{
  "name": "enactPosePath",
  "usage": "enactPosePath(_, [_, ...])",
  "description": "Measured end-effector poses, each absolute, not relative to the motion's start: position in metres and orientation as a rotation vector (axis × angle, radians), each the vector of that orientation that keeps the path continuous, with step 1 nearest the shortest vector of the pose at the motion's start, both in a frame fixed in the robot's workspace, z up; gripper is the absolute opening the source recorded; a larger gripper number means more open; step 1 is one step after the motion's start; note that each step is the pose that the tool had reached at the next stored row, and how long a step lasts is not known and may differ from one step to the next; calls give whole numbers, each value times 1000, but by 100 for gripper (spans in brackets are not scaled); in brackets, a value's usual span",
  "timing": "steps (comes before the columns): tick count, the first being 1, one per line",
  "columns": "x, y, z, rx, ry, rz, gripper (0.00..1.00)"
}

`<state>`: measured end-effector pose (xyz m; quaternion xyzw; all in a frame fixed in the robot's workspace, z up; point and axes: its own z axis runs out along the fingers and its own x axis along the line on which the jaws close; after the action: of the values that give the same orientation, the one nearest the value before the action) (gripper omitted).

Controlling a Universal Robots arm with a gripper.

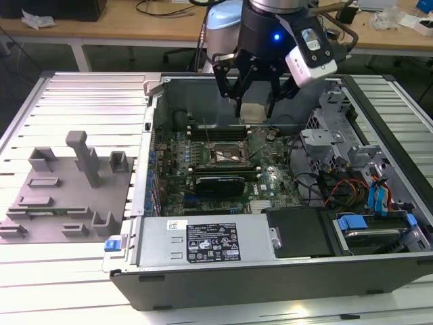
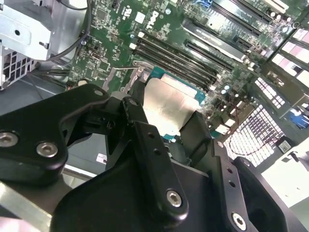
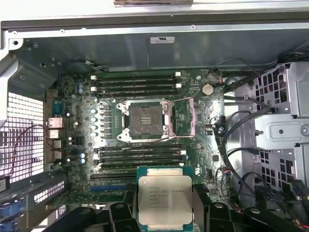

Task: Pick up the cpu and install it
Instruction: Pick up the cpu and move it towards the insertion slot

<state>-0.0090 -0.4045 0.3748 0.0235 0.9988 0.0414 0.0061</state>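
My gripper (image 1: 256, 113) is clamped on the cpu (image 3: 165, 200) by its edges, level, to seat flat in the open socket (image 3: 145, 121) below.

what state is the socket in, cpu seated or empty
Empty: the socket lies bare, and the tool holds the cpu apart from it.

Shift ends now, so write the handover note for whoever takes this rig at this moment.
Gripper: shut on the chip, holding it flat above the motherboard inside the open computer case.
Socket: empty, with the chip held apart from it.
Done: the chip is picked up.
Left: the chip is not yet in the socket.
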Motion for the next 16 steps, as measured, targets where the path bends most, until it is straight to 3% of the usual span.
enactPosePath(16, [-9, -390, 336, 72, 3126, 130, 54])
